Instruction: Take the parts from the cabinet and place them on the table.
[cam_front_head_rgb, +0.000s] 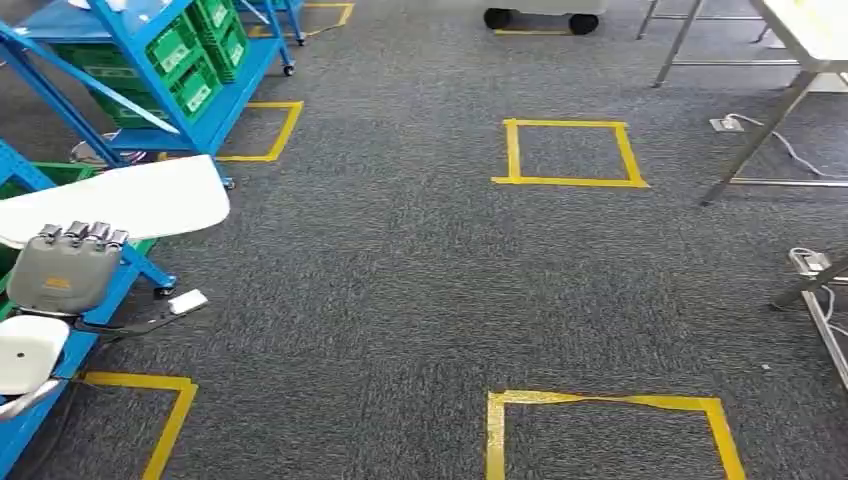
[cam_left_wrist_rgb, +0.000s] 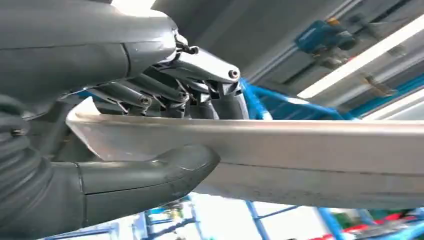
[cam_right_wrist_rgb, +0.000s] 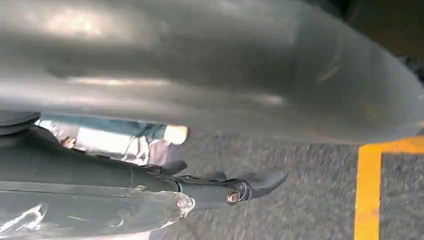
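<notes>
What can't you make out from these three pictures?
- Table: cut off by the edge of the head view; steel legs and a corner show.
- White part: in the left wrist view, the left hand covers the near end.
- Right hand: right wrist view is blurred; a large grey surface blocks much of it, so its grasp is unclear.
- Green bins: contents too small to tell, head view.

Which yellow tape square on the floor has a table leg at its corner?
The far middle square; a metal table leg lands just off its right corner. The other squares have none nearby.
</notes>
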